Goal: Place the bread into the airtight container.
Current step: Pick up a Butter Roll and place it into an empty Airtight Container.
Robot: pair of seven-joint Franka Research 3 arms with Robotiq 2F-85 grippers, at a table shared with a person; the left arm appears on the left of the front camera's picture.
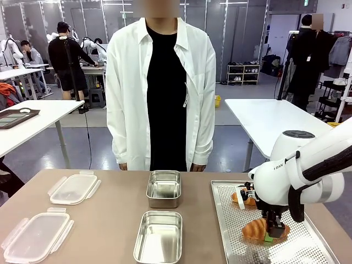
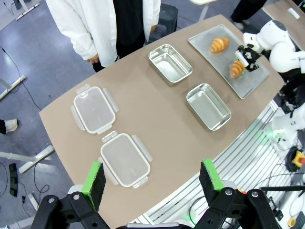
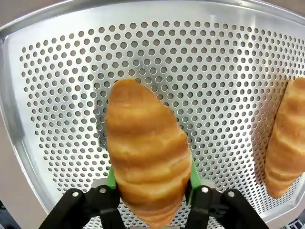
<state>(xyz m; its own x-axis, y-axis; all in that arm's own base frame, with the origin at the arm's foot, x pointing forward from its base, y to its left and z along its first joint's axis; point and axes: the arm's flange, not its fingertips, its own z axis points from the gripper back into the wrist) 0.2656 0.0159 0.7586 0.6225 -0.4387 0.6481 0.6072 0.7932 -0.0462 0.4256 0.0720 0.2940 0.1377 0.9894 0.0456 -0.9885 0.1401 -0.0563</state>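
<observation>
Right fingers (image 3: 102, 200) point straight down, clamped around a croissant (image 3: 145, 157) on the tray (image 3: 214, 71).

table (image 1: 115, 220): brown top | left: far lid (image 1: 73, 188); near lid (image 1: 36, 236); clear plastic, flat, apart | middle: far tin (image 1: 164, 202); near tin (image 1: 158, 237); metal, open, one behind the other | right: perforated metal tray (image 1: 231, 220); beside the tins, not touching

What I count on the table
I see two croissants (image 1: 254, 230), two tins (image 1: 163, 190), two lids (image 1: 73, 188) and one tray
</observation>
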